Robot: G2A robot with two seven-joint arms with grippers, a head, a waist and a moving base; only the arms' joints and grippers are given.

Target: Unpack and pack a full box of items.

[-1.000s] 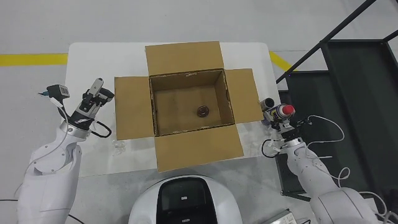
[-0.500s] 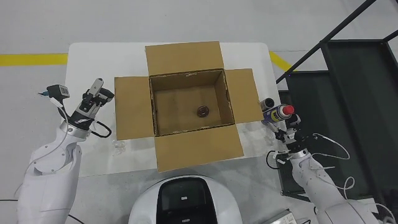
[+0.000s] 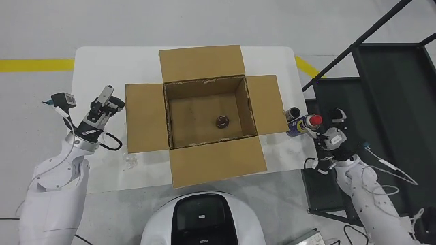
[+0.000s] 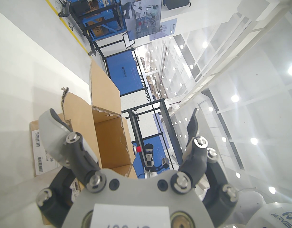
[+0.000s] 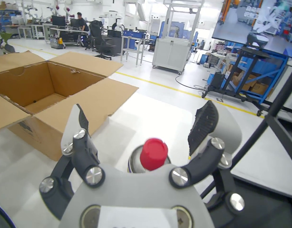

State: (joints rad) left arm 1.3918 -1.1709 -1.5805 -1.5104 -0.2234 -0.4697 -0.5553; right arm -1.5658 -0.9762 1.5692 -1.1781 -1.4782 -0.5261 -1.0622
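White table [image 3: 102,64] on a grey workshop floor, with a yellow line [image 3: 34,64] running off behind it. Cardboard box [image 3: 201,62] sat mid-table with all four flaps folded out flat. One small dark round item [image 3: 222,120] lay on the box floor, toward the side nearest the cans. Two cans stood upright just off the box's right flap: a red-capped can [image 3: 312,122] and a dark-topped can [image 3: 293,113] right against it, closer to the flap. Right end effector [image 5: 142,117] hung just beyond the red-capped can, on the side away from the box, fingers spread apart, gripping nothing. Left end effector [image 4: 121,122] sat past the box's left flap, fingers apart, empty.
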